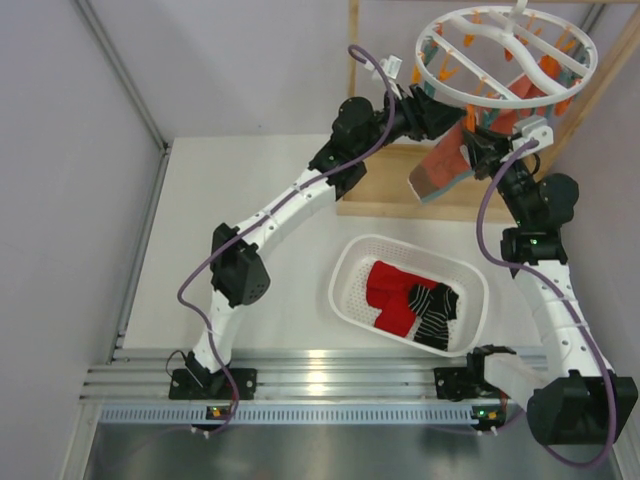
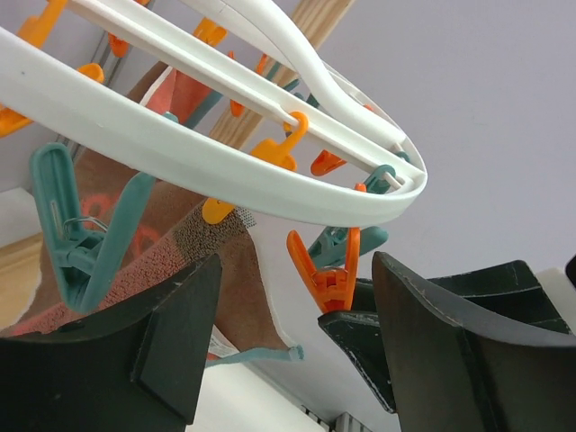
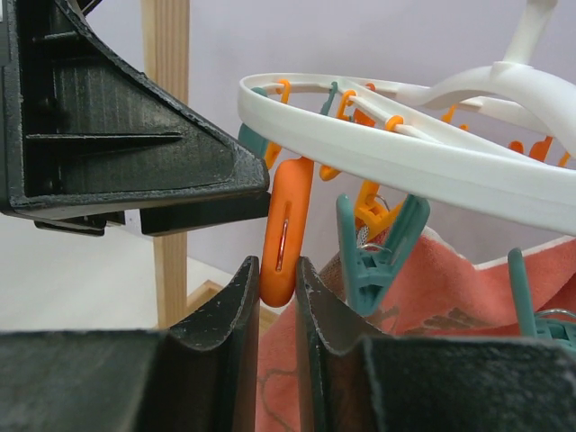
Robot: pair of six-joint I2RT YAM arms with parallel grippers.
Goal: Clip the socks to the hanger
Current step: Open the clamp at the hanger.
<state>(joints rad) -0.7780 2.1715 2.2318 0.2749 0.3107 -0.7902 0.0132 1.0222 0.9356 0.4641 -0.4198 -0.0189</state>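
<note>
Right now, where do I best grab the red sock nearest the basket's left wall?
Pinch the red sock at its bare upper-left part, end effector coming straight down from above. It lies flat inside the basket, whose walls likely block a sideways approach, and the black striped socks crowd its right side.

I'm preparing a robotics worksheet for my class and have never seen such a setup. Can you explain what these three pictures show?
Two robot arms stand at a table's edge. One picture looks down from above; the others come from a camera on each wrist. A white basket holds red socks and black striped socks. Both arms reach a round white hanger, where a salmon sock hangs. The right pincer is shut on an orange clip; the left pincer is open, holding nothing.
</note>
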